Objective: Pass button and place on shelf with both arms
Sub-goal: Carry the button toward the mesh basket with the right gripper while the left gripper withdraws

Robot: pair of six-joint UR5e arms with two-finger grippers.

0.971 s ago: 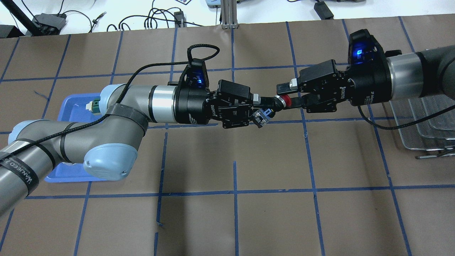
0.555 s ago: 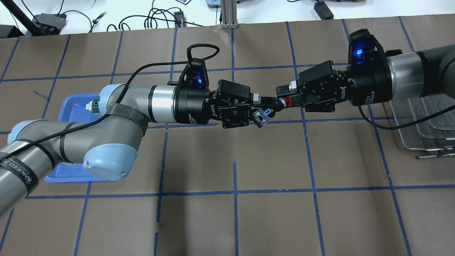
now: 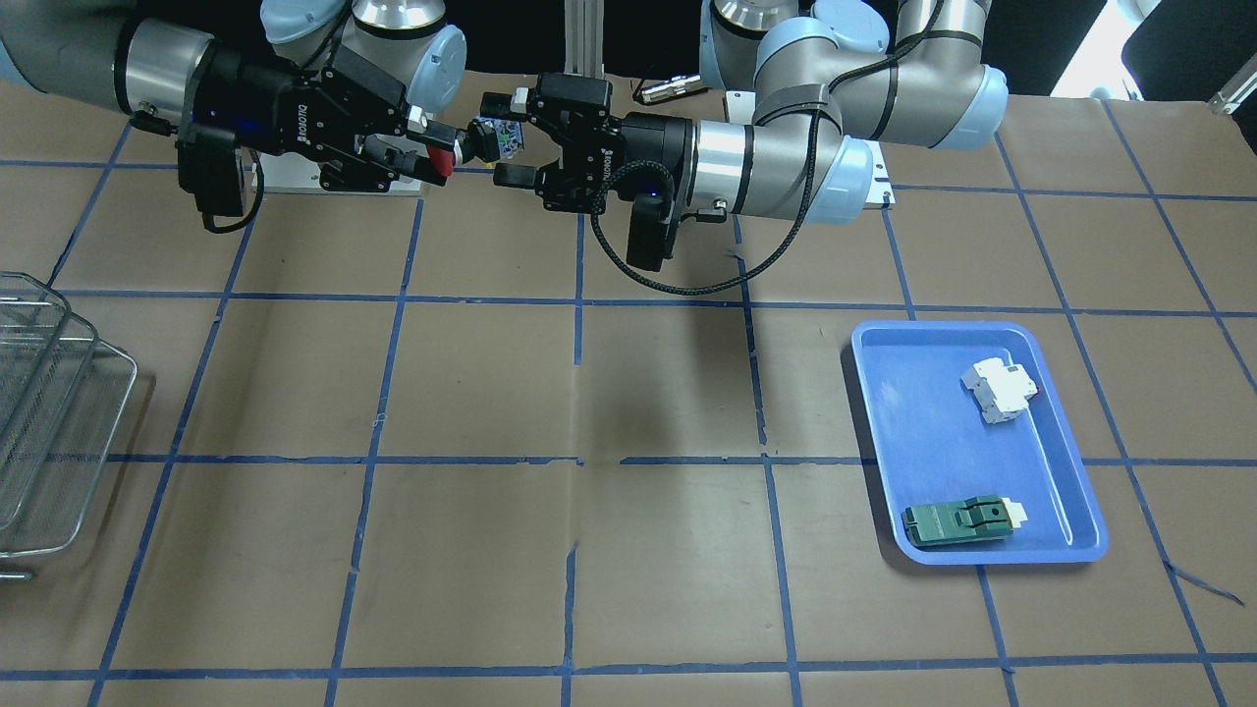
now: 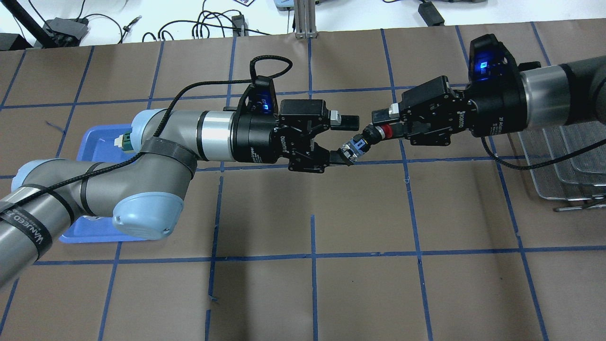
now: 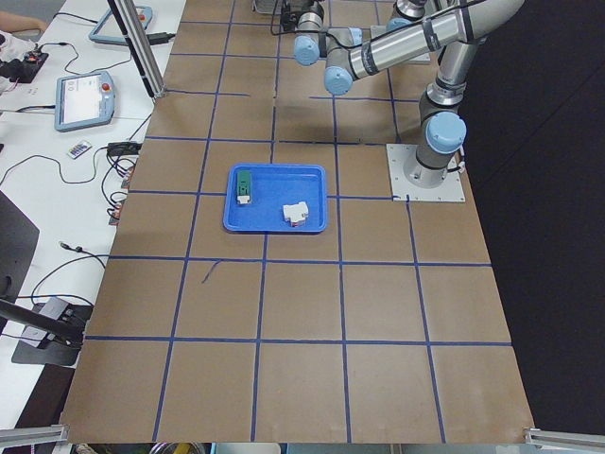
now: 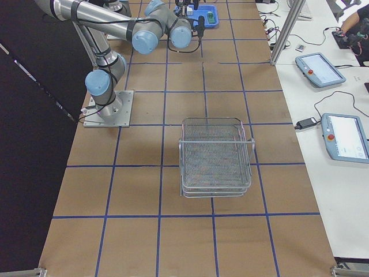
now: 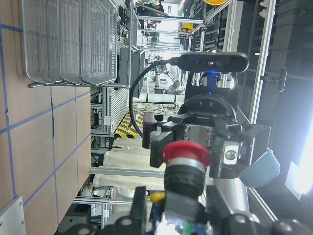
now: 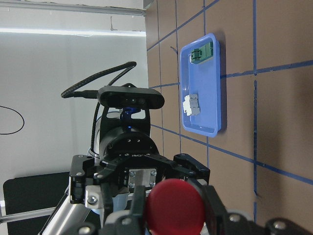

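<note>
The right hand [image 4: 384, 128] is gripping the button [image 4: 362, 141] by its red cap. The left hand [image 4: 350, 139] is standing open beside it.

Frame centre: left tool [image 4: 349, 140] and right tool [image 4: 382, 128] face tip to tip, the button [image 4: 364, 138] bridging them; no way through.
Lower half: bare table [image 4: 312, 293], open beneath the left arm [image 4: 165, 137] and right arm [image 4: 544, 102].
Left edge: blue tray [image 4: 101, 138], half under the left arm.
Right edge: wire shelf [image 4: 549, 166] beside the right arm.
</note>
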